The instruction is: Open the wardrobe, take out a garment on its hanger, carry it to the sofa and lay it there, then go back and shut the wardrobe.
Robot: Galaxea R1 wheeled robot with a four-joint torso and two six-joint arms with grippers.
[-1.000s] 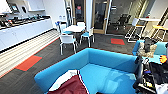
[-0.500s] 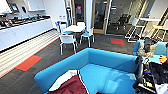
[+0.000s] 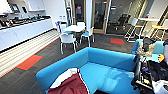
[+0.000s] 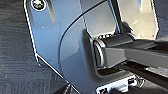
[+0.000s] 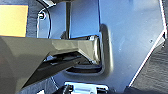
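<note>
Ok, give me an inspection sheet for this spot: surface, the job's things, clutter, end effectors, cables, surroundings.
Surface: blue sofa, L-shaped, on dark carpet with orange patches.
Job's things: maroon jacket with a white sleeve lies on the sofa's near corner; hanger and wardrobe nothing seen.
Clutter: dark equipment at the sofa's right end.
End effectors: fingers cannot be made out in either wrist view.
Cables: nothing seen plainly.
Surroundings: white table with white chairs behind the sofa, a long white counter along the left wall, high stools at the far right, glass doors at the back.
</note>
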